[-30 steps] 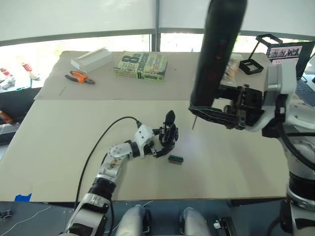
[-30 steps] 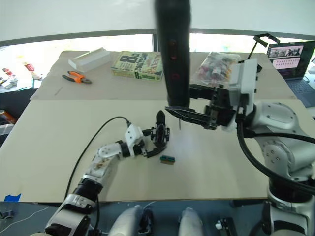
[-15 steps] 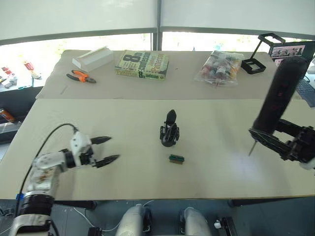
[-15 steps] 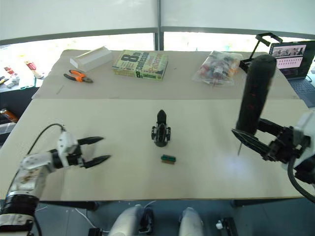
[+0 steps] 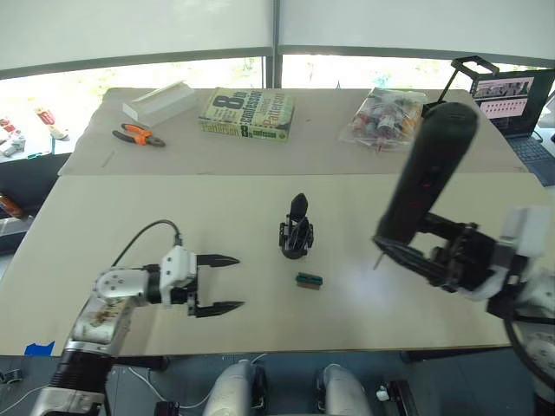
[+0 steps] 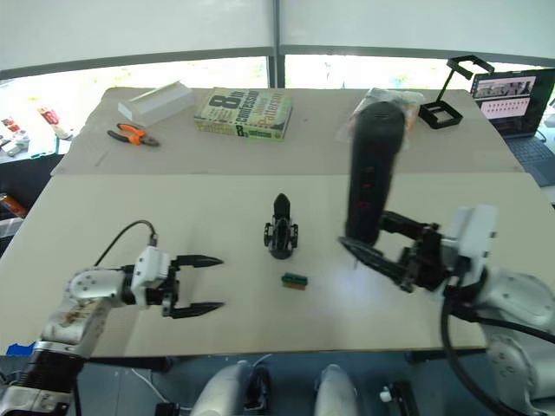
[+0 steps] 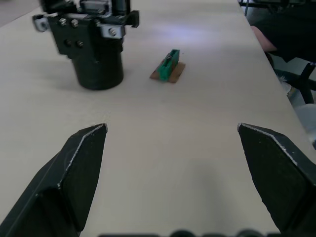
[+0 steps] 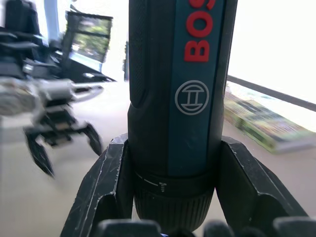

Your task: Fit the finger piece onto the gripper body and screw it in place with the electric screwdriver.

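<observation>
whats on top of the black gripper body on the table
An upright pointed black finger rises from the small black gripper body. Whether it is screwed down cannot be seen. The tiny green block lies apart on the table.

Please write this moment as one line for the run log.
left gripper: open, empty | right gripper: holds electric screwdriver | gripper body: upright on table, untouched
</observation>
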### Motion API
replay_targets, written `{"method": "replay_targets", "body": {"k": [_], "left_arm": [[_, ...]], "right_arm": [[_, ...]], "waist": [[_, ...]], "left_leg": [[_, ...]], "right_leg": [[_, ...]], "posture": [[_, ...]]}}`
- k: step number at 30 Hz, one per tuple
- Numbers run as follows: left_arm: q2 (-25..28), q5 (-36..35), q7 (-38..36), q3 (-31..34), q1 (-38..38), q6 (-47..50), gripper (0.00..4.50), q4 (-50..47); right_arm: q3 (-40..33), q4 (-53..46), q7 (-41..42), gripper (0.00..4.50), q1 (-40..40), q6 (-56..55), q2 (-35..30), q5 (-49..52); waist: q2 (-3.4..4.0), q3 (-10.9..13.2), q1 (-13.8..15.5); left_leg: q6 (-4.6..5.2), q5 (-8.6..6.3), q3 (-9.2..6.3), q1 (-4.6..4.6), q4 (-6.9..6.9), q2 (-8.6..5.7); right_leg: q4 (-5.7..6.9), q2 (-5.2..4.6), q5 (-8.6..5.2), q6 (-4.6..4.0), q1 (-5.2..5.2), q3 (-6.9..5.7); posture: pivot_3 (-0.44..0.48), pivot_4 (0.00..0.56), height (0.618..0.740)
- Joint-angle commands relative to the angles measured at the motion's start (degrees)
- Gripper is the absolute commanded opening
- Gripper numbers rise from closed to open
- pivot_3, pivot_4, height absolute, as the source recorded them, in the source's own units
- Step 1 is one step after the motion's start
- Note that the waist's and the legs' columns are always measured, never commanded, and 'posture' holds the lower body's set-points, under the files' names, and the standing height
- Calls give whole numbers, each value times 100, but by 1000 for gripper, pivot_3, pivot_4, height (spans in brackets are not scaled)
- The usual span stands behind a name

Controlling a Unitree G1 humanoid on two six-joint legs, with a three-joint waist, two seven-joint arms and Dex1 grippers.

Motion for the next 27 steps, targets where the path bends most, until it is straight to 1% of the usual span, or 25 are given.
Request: {"method": "replay_targets", "body": {"k": [1,6,12,17,27], "left_arm": [[-299,274,347,-316,-327,14,4479,-35],[-784,631,754,-785,-643,190,4479,130],[-1016,809,814,-1111,-722,157,4479,259],[-1233,1008,1088,-1250,-708,90,4479,310],[-1259,1122,1263,-1262,-804,97,4479,535]], "right_arm": [[384,-72,18,1907,-206,-405,165,-147],[1062,314,70,1907,-567,-648,454,-515],[1594,693,156,1907,-833,-931,741,-872],[1738,1048,223,1907,-1077,-1180,837,-1054],[1813,1227,294,1907,-1264,-1248,894,-1059]], "waist": [[-1,1,36],[-3,1,14],[-3,1,-35],[-4,1,-24],[-4,1,-31]], "left_leg": [[0,0,0,-3,4,-1],[3,1,2,-3,7,-3],[0,5,5,-4,7,-2],[1,5,5,-3,13,-3],[1,6,4,-1,15,-2]], "right_leg": [[1,0,0,1,-1,-2],[4,6,2,4,1,1],[6,19,1,2,-1,1],[8,17,1,3,1,2],[12,17,2,2,2,2]], "posture": [[0,150,740],[0,150,740],[0,150,740],[0,150,740],[0,150,740]]}}
